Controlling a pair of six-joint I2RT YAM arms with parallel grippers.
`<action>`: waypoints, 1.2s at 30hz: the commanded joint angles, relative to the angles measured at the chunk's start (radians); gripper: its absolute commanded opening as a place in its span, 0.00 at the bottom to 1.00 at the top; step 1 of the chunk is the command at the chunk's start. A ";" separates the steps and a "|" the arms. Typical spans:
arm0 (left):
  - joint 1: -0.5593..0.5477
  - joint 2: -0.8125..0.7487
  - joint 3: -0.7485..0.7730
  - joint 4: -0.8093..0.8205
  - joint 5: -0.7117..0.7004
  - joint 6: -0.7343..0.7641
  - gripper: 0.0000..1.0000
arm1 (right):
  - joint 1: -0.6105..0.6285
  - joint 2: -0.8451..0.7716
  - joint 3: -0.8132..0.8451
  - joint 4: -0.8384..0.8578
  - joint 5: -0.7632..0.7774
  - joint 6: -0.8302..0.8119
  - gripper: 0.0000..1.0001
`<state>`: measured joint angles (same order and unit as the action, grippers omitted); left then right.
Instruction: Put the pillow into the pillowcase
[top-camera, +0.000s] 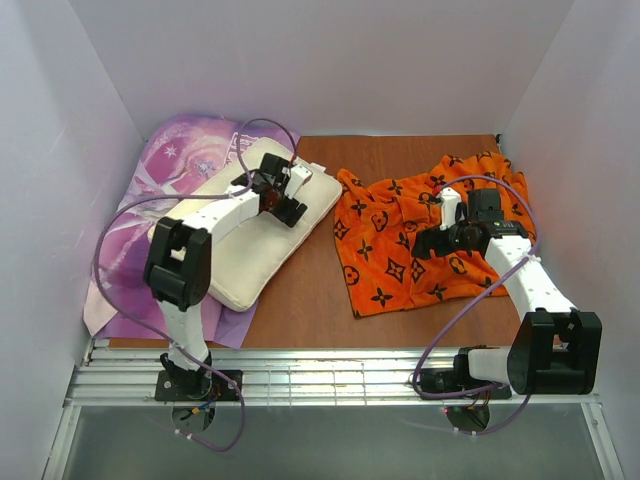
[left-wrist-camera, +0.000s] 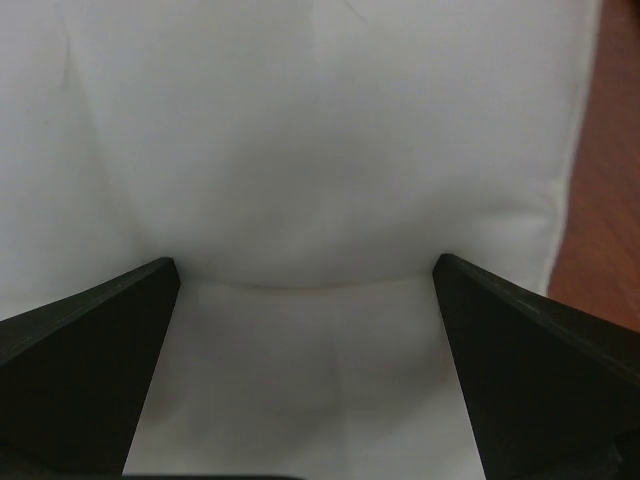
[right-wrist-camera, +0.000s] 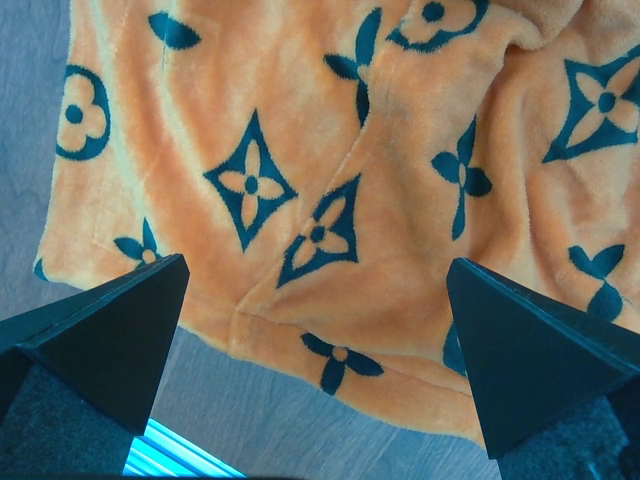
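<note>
The cream-white pillow (top-camera: 255, 235) lies on the left of the table, partly on purple fabric. My left gripper (top-camera: 283, 198) is open and sits low over the pillow's far end; in the left wrist view the pillow (left-wrist-camera: 320, 150) fills the frame between the spread fingers (left-wrist-camera: 90, 340). The orange pillowcase (top-camera: 400, 235) with black motifs lies crumpled on the right. My right gripper (top-camera: 443, 225) is open and hovers over its middle; the right wrist view shows the pillowcase (right-wrist-camera: 330, 200) and its hemmed edge below the spread fingers (right-wrist-camera: 530, 350).
A purple princess-print fabric (top-camera: 170, 190) lies under the pillow at the left. White walls enclose the brown table (top-camera: 310, 300) on three sides. A metal rail (top-camera: 330, 375) runs along the near edge. Purple cables loop from both arms.
</note>
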<state>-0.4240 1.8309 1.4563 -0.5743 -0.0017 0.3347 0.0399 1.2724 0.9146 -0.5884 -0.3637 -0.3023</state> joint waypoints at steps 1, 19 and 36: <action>0.008 0.095 0.050 0.086 -0.240 -0.014 0.98 | 0.002 0.015 -0.020 0.024 0.008 0.006 0.99; 0.097 0.121 0.192 -0.229 0.000 0.223 0.00 | 0.002 0.008 -0.051 0.036 -0.023 -0.011 0.98; 0.145 -0.524 -0.020 -0.533 0.382 0.868 0.00 | 0.092 0.125 0.042 0.167 0.132 0.146 0.62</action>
<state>-0.2665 1.4059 1.5929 -1.0687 0.3214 1.0504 0.1097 1.3575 0.8970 -0.5030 -0.3470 -0.2127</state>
